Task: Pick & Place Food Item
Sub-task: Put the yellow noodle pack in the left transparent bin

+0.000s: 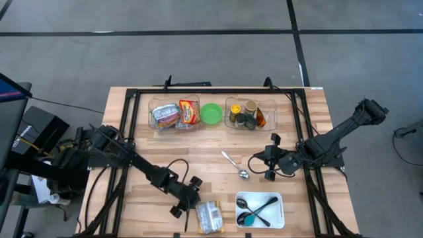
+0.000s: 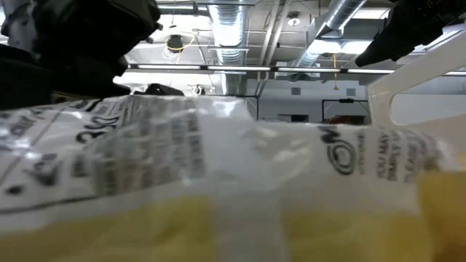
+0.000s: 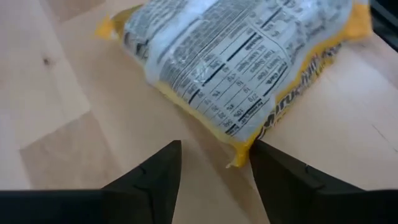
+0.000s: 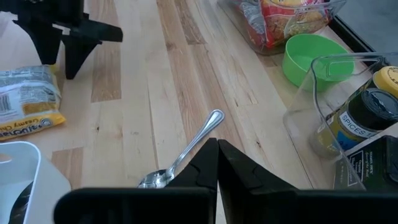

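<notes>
Packet (image 1: 209, 216) lies flat on the bench (image 1: 198, 155) near its front edge; left end effector (image 3: 213, 163) stands open at its corner, apparently lining up a grasp. Right end effector (image 4: 216, 163) waits closed beside spoon (image 4: 186, 155).

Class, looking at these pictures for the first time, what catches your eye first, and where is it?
The yellow-edged food packet lying at the table's near edge, with the left end effector open right at its corner. Next to it sits a white tray of dark utensils, and a lone metal spoon lies mid-table just ahead of the shut right end effector.
</notes>
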Controlling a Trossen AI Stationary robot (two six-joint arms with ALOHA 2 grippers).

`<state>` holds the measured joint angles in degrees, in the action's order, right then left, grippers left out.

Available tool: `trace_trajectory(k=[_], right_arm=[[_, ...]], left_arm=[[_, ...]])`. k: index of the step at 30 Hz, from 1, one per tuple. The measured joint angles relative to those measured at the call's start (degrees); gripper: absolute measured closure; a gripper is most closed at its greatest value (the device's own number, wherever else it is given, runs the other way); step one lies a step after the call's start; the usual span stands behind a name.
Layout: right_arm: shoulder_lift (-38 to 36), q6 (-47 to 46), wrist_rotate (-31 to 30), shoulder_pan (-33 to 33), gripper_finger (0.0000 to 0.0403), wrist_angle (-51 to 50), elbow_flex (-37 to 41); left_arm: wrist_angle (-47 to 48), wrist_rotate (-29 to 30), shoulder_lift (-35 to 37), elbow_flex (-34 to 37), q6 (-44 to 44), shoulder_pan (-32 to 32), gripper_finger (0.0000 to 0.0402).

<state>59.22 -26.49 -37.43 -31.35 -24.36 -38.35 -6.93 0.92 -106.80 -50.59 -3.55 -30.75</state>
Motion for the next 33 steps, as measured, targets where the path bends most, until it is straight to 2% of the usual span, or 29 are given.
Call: trace_trajectory(k=[8,15,28,33], right_arm=[[0.0,0.0,0.0,0.0,0.0402,0.0,0.0],[0.0,0.0,0.0,0.0,0.0402,0.0,0.0],[0.0,0.0,0.0,0.0,0.0402,0.0,0.0],[0.0,0.0,0.0,0.0,0.0402,0.0,0.0]], left_arm=[[0.4,3.7,1.7,-0.1,-0.5,1.7,0.0244],[0.5,-0.7,1.7,0.0,-0.5,1.7,0.0267],[-1.9,-1.4,1.7,0.0,-0.7,1.8,0.0251],[-1.9,-1.4,1.7,0.0,-0.7,1.8,0.0256]])
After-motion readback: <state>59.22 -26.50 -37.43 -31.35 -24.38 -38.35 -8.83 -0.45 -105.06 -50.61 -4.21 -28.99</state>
